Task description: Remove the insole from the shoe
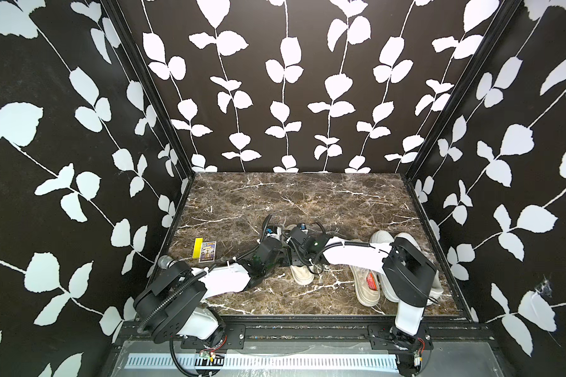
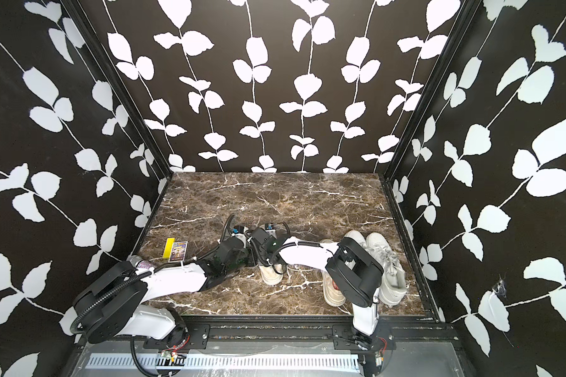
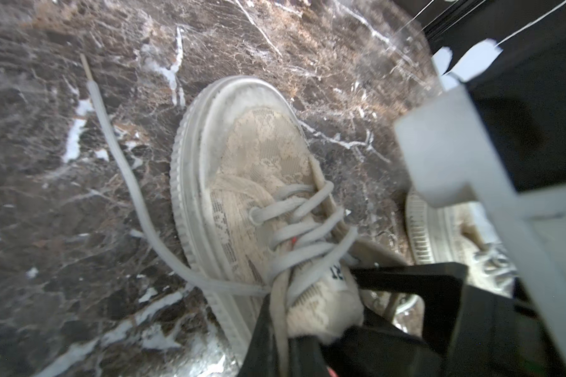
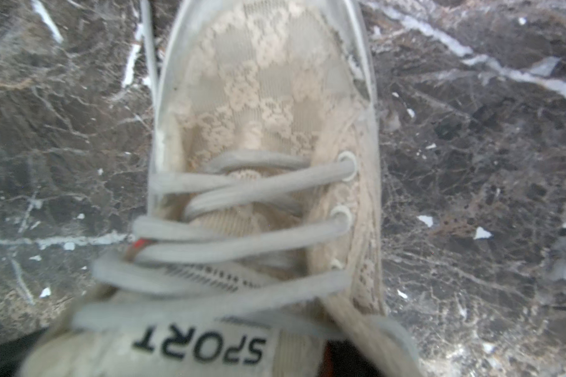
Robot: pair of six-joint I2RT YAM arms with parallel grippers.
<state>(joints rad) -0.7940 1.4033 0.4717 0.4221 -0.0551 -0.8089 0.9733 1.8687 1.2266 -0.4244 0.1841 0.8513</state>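
Note:
A beige lace shoe [image 1: 303, 275] [image 3: 258, 156] stands mid-table with its heel toward the front edge; both arms meet over its opening. My left gripper [image 3: 311, 346] is shut on the tongue [image 3: 324, 303], the one marked "SPORT", and a lace runs over one finger. The right gripper [image 1: 294, 259] hangs just above the same opening. Its fingertips stay out of the right wrist view, where the tongue [image 4: 196, 346] fills the near edge. The insole is almost wholly hidden; only a red-orange sliver [image 4: 330, 359] shows in the dark opening beside the tongue.
The matching beige shoe [image 1: 366, 287], red inside, lies to the right, with a pair of white sneakers [image 1: 384, 240] behind the right arm. A yellow card box [image 1: 205, 250] and a microphone [image 1: 167, 262] sit at the left. A loose lace [image 3: 118, 156] trails over the marble table [image 1: 307, 202].

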